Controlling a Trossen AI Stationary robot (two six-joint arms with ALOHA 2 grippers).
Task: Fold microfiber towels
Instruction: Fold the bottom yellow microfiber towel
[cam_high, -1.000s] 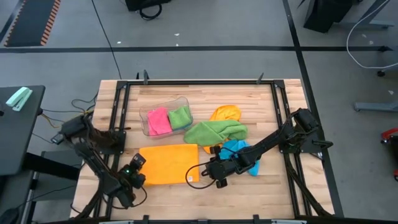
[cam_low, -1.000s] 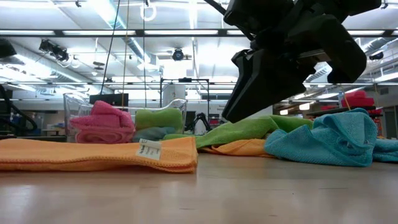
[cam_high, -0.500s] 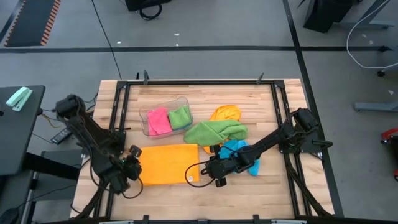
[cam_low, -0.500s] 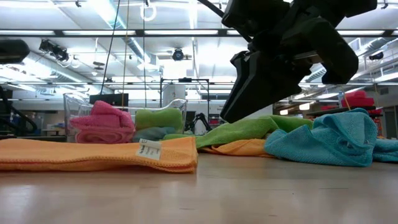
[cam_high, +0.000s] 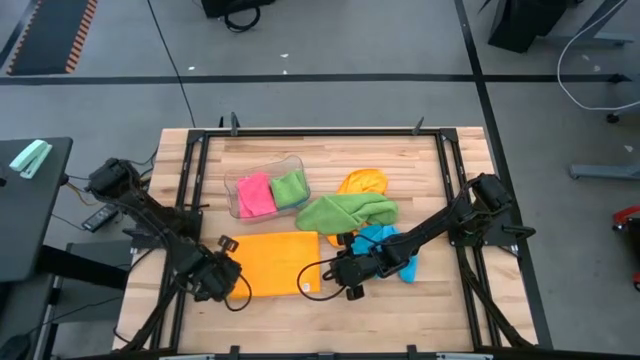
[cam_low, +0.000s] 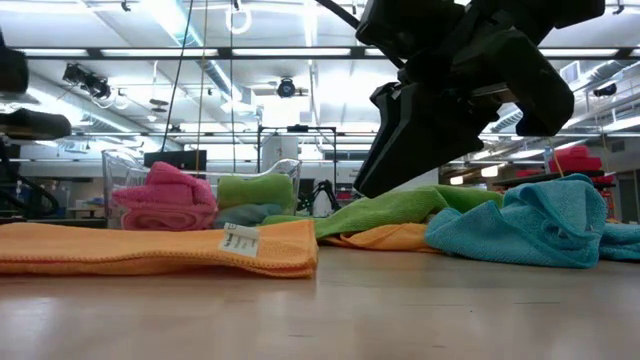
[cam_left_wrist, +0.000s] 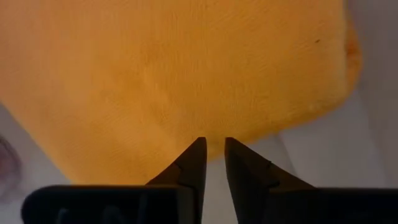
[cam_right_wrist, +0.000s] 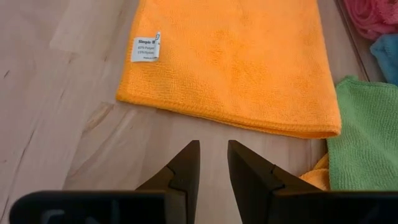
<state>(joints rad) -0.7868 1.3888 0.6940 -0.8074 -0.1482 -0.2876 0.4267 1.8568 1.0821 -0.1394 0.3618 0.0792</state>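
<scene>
Now, by item:
Orange towel (cam_high: 271, 264): lies flat and folded on the wooden table (cam_high: 400, 310), near-centre, with a white label (cam_right_wrist: 145, 48) at its near right corner.
Left gripper (cam_left_wrist: 211, 163): low at the towel's left edge; fingers a narrow gap apart, holding nothing, tips just short of the cloth.
Right gripper (cam_right_wrist: 212, 167): hovers at the towel's right side, near the label; fingers a narrow gap apart, empty.
Green towel (cam_high: 346, 211): loose heap right of centre, lying over a second orange towel (cam_high: 362, 182) on the far side.
Blue towel (cam_high: 384, 246): crumpled on the near side of the green one, under the right arm.
Clear tub (cam_high: 266, 186): far-left of centre, holding a folded pink towel (cam_high: 255, 194) and a folded green towel (cam_high: 290, 187).
</scene>
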